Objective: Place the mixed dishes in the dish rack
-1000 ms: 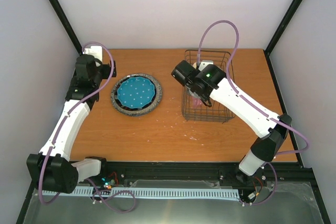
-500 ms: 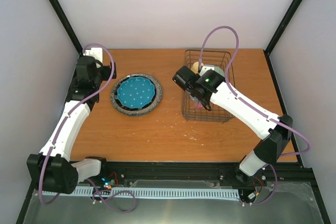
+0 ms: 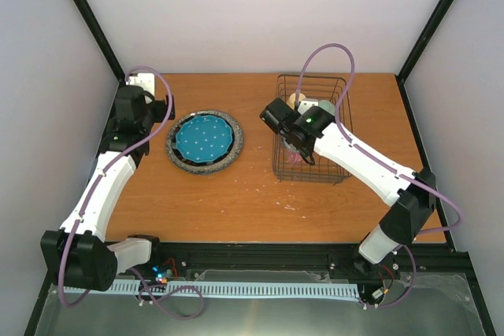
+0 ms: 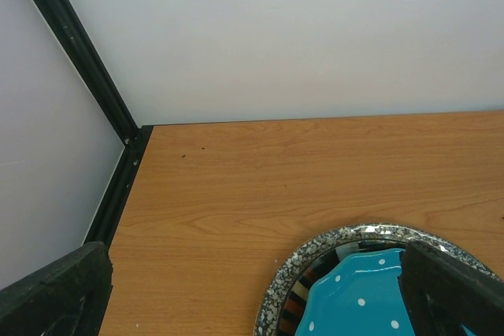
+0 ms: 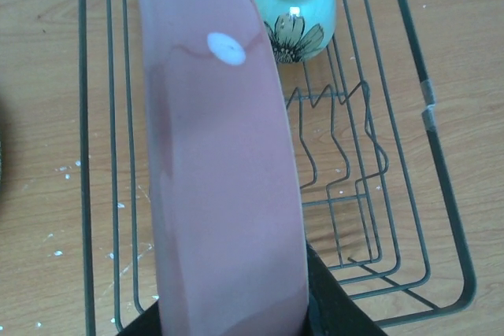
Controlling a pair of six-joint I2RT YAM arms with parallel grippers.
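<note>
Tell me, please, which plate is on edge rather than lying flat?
The pink plate, held on edge by the right hand at the dark wire dish rack; the teal dotted plate and grey speckled plate lie flat, stacked.

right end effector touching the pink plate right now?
Touching. Right wrist view: the pink plate has its near rim clamped in the right end effector, with the dark finger pressed against it.

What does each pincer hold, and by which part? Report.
Right pincer grips the pink plate by its rim; left pincer holds nothing.
</note>
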